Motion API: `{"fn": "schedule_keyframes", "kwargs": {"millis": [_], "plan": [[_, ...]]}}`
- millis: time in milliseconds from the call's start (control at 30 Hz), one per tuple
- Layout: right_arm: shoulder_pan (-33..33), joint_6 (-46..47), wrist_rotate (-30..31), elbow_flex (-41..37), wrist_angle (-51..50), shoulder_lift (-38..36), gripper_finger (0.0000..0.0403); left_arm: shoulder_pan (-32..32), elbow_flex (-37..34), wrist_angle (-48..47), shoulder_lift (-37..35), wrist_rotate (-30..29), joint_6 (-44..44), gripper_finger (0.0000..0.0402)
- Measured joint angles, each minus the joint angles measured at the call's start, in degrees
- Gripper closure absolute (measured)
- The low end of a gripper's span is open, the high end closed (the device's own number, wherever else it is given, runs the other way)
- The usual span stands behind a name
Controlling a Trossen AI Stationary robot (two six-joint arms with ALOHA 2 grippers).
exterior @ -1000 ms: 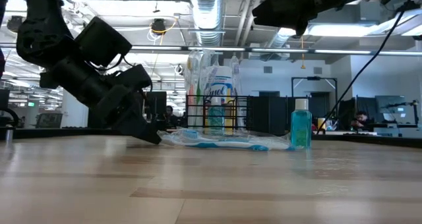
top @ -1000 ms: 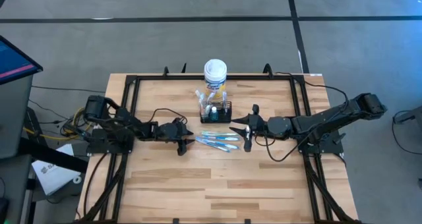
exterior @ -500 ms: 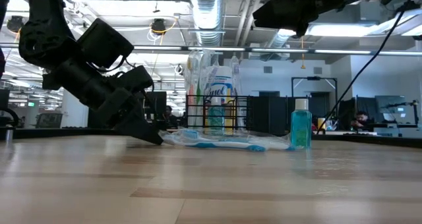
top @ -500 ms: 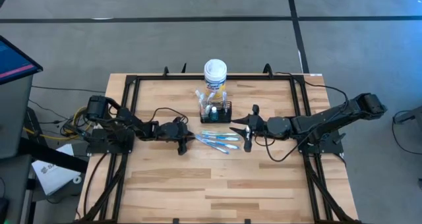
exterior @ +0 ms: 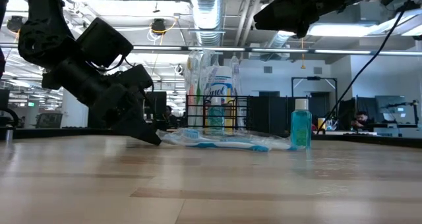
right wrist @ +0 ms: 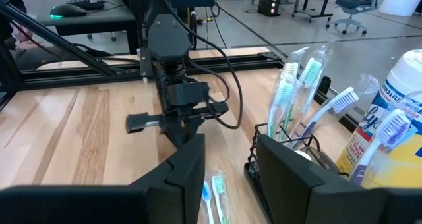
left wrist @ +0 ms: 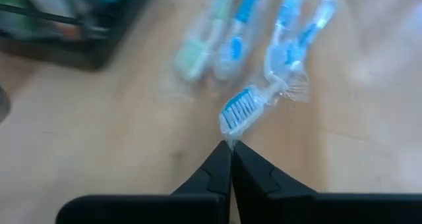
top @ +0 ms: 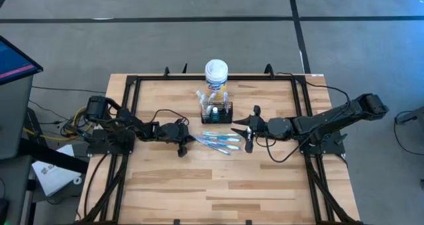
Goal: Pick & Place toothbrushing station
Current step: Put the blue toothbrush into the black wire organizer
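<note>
The toothbrushing station (top: 217,111), my black wire-mesh caddy, stands a little toward the table's far edge from the middle, just in front of the yellow canister (top: 216,77). It already holds several wrapped toothbrushes (right wrist: 304,92) upright and a small bottle, so I judge part of the job done. What is left lies flat on the wood just on the near side of the caddy: a loose row of wrapped toothbrushes (top: 219,141), about 4 as far as I can tell.

My left gripper (top: 183,144) is down at the tabletop at the left end of that row, the arm reaching in low from the table's left edge. Its fingers are pressed together right at the crinkled wrapper by the bristle end of the nearest brush (left wrist: 241,109); I judge they have pinched the wrapper's edge, though the grip looks slight.

My right gripper (top: 248,136) hangs above the right end of the row, jaws parted and holding nothing, pointing across toward the left arm.
</note>
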Motion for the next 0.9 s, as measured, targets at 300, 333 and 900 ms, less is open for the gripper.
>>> {"fn": "schedule_keyframes", "kwargs": {"millis": [300,333,900], "plan": [[0.0,0.1,0.0,0.0,0.0,0.0,0.0276,-3.5,0.0,-11.1,-11.8,-2.5,-0.3,0.0402],[0.0,0.1,0.0,0.0,0.0,0.0,0.0276,-4.2,0.0,-12.2,-13.7,-3.3,-0.4,0.0401],[-0.8,1.2,-0.2,0.1,1.2,4.6,0.0276,-12.6,8.7,-26.6,-25.3,-12.7,3.0,0.0401]]}}
